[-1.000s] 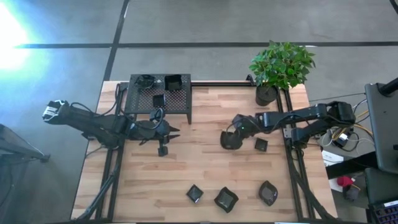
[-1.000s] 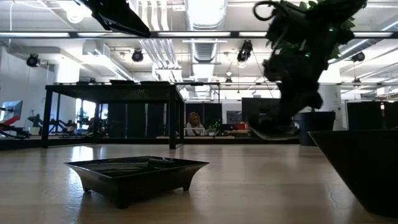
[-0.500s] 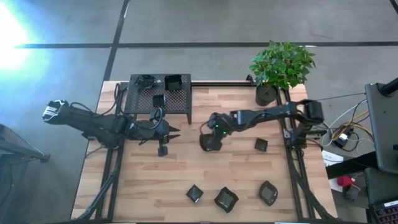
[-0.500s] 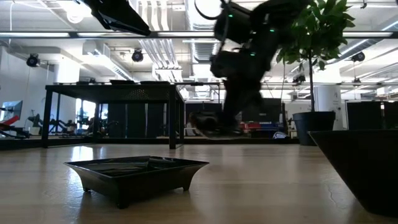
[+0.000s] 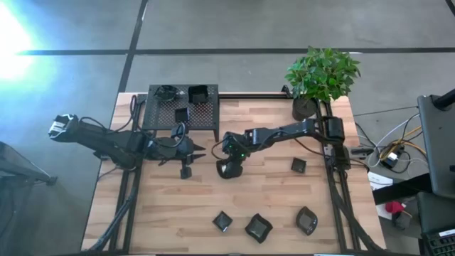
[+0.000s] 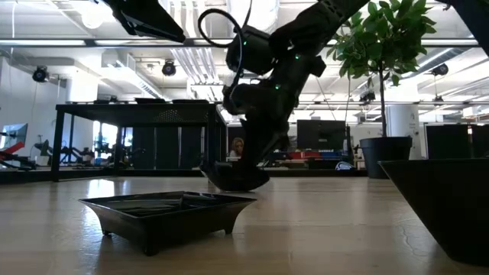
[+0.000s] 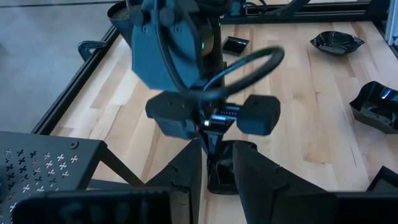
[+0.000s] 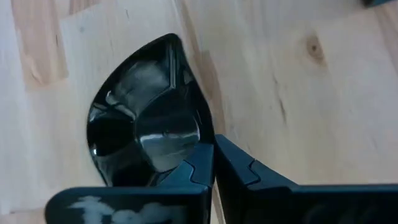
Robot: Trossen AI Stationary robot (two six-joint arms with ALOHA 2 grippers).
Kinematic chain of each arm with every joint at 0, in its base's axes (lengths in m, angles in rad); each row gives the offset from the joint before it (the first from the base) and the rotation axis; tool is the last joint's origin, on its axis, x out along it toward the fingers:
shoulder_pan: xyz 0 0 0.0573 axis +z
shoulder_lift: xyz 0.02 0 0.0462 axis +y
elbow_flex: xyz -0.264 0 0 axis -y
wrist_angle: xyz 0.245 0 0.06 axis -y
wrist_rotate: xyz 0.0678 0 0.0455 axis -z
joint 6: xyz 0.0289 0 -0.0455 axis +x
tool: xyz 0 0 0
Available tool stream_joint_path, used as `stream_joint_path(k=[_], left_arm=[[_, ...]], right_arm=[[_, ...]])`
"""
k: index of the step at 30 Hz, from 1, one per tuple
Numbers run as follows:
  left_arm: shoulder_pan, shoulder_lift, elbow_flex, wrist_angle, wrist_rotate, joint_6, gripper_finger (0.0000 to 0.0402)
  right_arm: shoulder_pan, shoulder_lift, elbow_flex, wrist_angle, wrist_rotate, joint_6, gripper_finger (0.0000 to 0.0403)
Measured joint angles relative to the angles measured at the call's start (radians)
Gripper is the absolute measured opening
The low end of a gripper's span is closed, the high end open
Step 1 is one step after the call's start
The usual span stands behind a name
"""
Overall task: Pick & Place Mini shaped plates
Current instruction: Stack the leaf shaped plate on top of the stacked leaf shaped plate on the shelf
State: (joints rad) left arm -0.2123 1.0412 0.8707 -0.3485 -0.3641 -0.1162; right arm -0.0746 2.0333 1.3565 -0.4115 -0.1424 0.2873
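**A leaf-shaped plate rides across the table in our right gripper**

Our right gripper is stretched toward the middle of the wooden table, its fingers pinched tight on the rim of a glossy black leaf-shaped plate. The right wrist view shows why the hold works: the two fingers meet on the thin edge at one end, so the dish hangs out beyond the tips, its hollow facing the camera and the bare wood behind it. In the low view the plate sits low under the gripper, close to the tabletop; we cannot tell whether it touches.

Our left gripper waits just beside it, in front of the perforated stand, fingers only slightly open and holding nothing — placed, we judge, to receive the plate or stay clear of it.

The stand already carries three plates: a square plate and a rounded plate at the back, a small plate nearer the middle. Four more lie on the table — a small square one on the right, and three along the near edge. So the stand looks like the goal, and most of the job remains. The potted plant stands at the far right corner, well out of the way.
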Motion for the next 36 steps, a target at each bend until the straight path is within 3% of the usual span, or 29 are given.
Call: stream_joint_path(k=[13, 24, 36], left_arm=[[0.0, 0.0, 0.013, 0.0, 0.0, 0.0, 0.0085], [0.0, 0.0, 0.011, -0.005, 0.0, 0.0, 0.0085], [0.001, 0.022, 0.008, -0.005, 0.03, 0.108, 0.0085]], right_arm=[[0.005, 0.006, -0.002, 0.0, 0.002, -0.033, 0.0012], [0.007, -0.008, -0.004, 0.008, 0.006, -0.083, 0.0085], [0.018, -0.246, -0.005, -0.134, 0.008, -0.112, 0.0094]])
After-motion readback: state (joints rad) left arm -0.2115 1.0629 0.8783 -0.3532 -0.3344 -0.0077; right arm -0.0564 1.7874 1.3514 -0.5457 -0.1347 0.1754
